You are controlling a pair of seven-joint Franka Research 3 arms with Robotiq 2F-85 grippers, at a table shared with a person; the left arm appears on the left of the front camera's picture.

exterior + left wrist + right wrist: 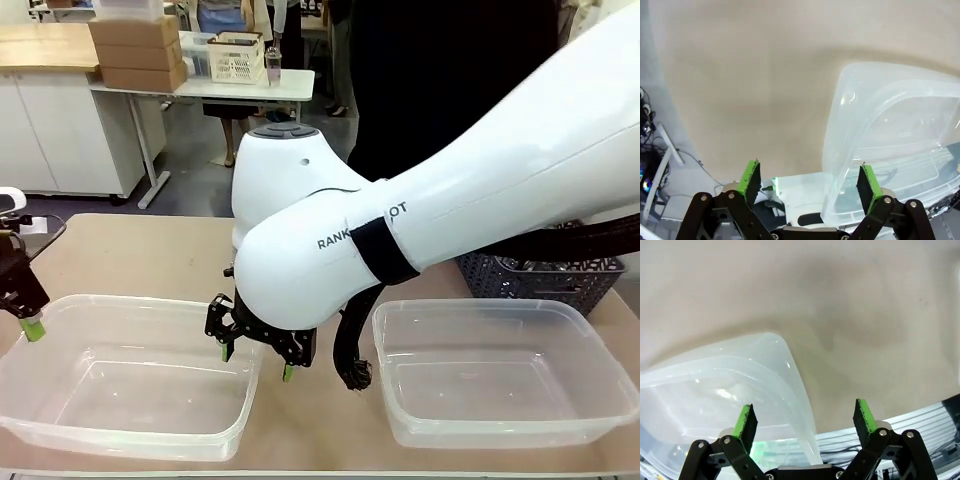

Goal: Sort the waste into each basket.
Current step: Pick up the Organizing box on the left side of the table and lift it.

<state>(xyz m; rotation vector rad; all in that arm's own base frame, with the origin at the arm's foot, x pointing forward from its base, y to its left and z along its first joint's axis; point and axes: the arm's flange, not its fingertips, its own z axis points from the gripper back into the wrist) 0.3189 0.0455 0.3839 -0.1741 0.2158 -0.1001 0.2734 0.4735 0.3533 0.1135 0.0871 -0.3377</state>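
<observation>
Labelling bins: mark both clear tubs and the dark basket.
Left clear rectangular plastic tub (140, 385): front view, floor.
Right clear rectangular plastic tub (490, 380): front view, floor.
Dark blue-grey openwork plastic basket (540, 280): front view, wall.

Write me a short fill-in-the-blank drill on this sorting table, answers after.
The left gripper hovers at the edge of the left clear tub, jaws ___.
The right gripper hangs at the rim of the ___ clear tub.
Behind the right clear tub stands a dark openwork ___.
Missing words: open; left; basket.
</observation>
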